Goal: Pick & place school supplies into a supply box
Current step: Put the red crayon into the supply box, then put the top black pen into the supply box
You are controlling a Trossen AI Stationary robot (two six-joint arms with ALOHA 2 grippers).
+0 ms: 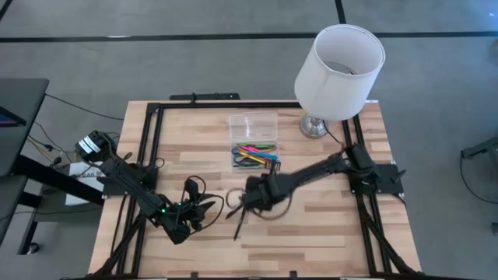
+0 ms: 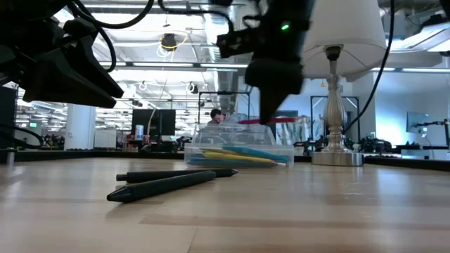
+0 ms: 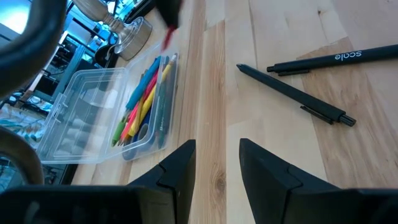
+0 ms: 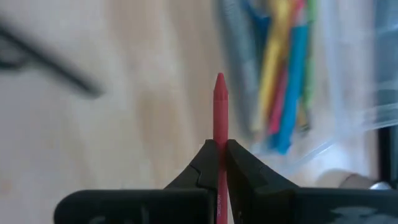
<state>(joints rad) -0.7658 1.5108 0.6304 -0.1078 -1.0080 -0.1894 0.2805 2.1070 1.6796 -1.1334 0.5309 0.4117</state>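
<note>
The clear supply box (image 1: 254, 155) stands open at the table's middle, its lid (image 1: 253, 124) laid back on the far side. Coloured pens and pencils (image 3: 144, 99) lie inside it. My right gripper (image 4: 219, 152), on the near side of the box (image 4: 323, 93), is shut on a red marker (image 4: 219, 106). Two black pens (image 3: 292, 96) (image 3: 336, 59) lie flat on the table in front of my left gripper (image 3: 217, 165). That gripper is open and has nothing between its fingers. My right gripper pinches the red marker's shaft (image 4: 219, 142) between its two fingers. The marker lies along the fingers, and its pointed end (image 4: 219, 79) sticks out past the fingertips. The fingers slant down from above, and the marker is lifted clear of the table.
A lamp with a big white shade (image 1: 340, 68) and a metal foot (image 1: 314, 124) stands at the far right, close to the box. The black frame rails (image 1: 152, 132) run along the table's sides. Bare wood lies near the front edge.
</note>
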